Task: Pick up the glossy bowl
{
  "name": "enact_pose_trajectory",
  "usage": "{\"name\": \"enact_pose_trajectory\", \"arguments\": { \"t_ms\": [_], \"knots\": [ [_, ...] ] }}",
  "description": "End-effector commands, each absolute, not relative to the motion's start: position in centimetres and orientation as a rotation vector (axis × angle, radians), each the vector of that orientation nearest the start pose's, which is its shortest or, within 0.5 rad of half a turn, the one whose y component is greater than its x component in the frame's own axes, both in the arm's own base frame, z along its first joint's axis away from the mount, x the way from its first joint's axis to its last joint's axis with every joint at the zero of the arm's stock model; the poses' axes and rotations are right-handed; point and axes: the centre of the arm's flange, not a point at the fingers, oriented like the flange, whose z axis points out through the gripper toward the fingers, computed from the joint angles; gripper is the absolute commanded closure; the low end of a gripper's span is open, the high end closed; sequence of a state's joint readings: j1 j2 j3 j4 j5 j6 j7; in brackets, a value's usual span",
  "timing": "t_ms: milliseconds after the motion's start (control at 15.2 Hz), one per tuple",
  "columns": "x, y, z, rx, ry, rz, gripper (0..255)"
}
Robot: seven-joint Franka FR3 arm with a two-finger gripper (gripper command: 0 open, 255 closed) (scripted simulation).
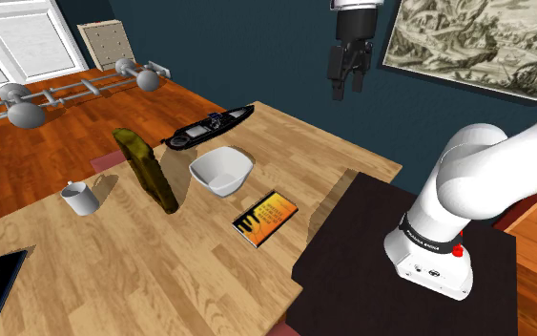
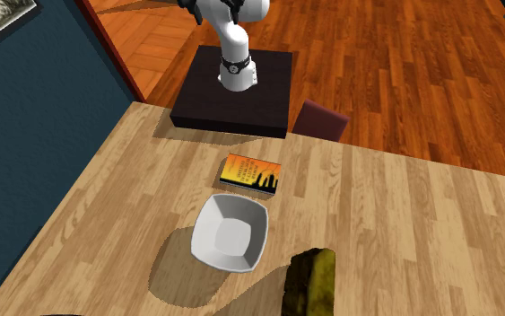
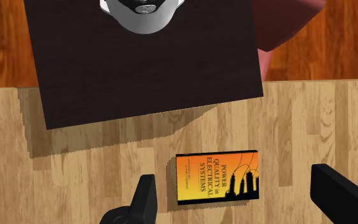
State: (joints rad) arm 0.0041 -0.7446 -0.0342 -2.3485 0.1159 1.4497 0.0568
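Shoulder view has the white bowl (image 1: 221, 171) upright on the table (image 1: 161, 277) near a book (image 1: 265, 218), the gripper (image 1: 347, 89) high over the table, fingers spread and empty; I judge the bowl stiff, light and slippery, best pinched over one thin rim wall.

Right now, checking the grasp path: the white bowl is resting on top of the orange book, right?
No. The white bowl rests on the wooden table beside the orange book, apart from it; the shoulder view shows this.
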Motion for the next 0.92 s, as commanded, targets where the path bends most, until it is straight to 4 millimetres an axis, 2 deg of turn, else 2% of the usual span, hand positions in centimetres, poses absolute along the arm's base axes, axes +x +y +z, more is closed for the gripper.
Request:
{"name": "enact_pose_trajectory", "arguments": {
  "t_ms": [0, 858],
  "knots": [
    [30.4, 0.2, 57.3, -2.994, 0.106, 0.236, 0],
    [41.7, -2.1, 44.8, -2.914, 0.152, 0.183, 0]
  ]
}}
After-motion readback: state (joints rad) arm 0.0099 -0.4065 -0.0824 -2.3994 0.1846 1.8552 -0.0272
